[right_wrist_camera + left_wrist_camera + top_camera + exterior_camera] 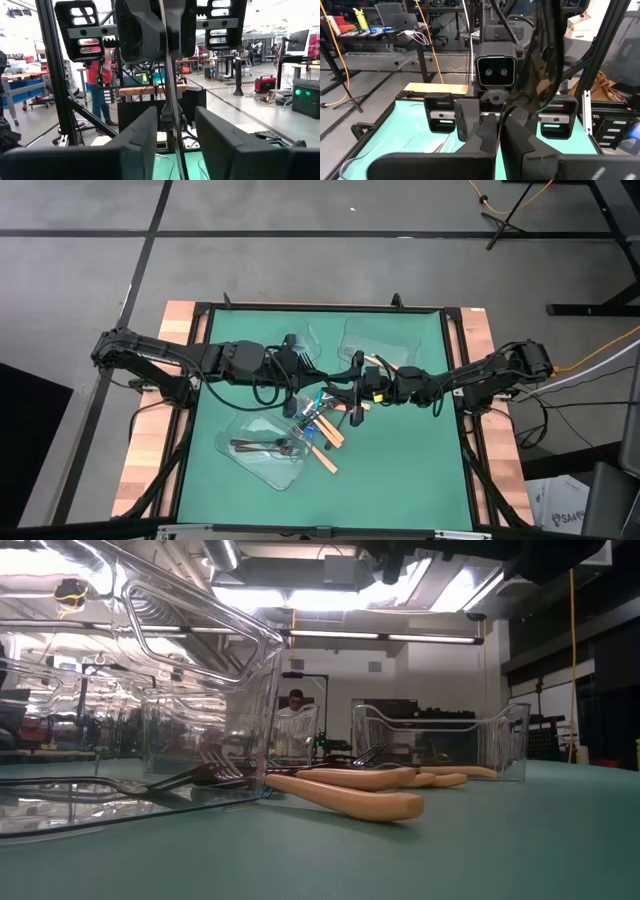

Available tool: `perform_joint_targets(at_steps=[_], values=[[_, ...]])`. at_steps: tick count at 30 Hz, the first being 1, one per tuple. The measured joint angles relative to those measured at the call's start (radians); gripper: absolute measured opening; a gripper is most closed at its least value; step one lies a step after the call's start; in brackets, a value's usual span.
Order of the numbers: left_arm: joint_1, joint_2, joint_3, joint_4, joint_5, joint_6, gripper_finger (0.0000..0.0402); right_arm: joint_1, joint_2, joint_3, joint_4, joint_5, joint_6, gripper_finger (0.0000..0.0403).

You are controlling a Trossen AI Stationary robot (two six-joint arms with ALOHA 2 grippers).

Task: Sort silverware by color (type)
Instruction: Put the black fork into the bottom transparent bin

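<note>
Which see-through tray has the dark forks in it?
The clear tray at the table's front-left, holding dark forks. The other two trays sit along the back edge.

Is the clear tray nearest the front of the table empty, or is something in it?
Not empty. The front clear tray holds dark utensils, seen from above lying inside its outline. How many cannot be told.

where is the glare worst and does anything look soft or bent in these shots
Low view: ceiling lights blow out white and streak across the near clear tray, its walls warping the room behind; the orange handle in front is fairly crisp. Left wrist view: the left gripper looms dark and soft. Right wrist view: bright backlit room, the right gripper blurred in shadow. High view: even light, little glare.
</note>
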Motion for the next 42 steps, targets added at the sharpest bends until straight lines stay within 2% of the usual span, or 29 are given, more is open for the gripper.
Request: perform_joint_targets(at_steps=[5, 10, 20, 25, 33, 42], values=[[0.000, 0.000, 0.000, -0.041, 0.001, -0.021, 0.0001, 0.000, 0.000, 0.000, -0.087, 0.000, 0.001, 0.0151], [0.000, 0.000, 0.000, -0.142, 0.043, -0.099, 0.0000, 0.000, 0.000, 0.000, -0.253, 0.000, 0.007, 0.0154], [-0.001, 0.000, 0.000, -0.520, 0.196, -0.328, 0.0000, 0.000, 0.000, 0.000, -0.607, -0.017, 0.067, 0.0154], [-0.029, 0.000, 0.000, -0.728, 0.241, -0.375, 0.0000, 0.000, 0.000, 0.000, -0.738, -0.027, 0.128, 0.0154], [-0.124, 0.011, 0.000, -0.878, 0.241, -0.418, 0.0000, 0.000, 0.000, 0.000, -0.783, -0.027, 0.135, 0.0154], [-0.237, 0.146, 0.000, -0.920, 0.244, -0.417, 0.0000, 0.000, 0.000, 0.000, -0.782, -0.027, 0.134, 0.0154]])
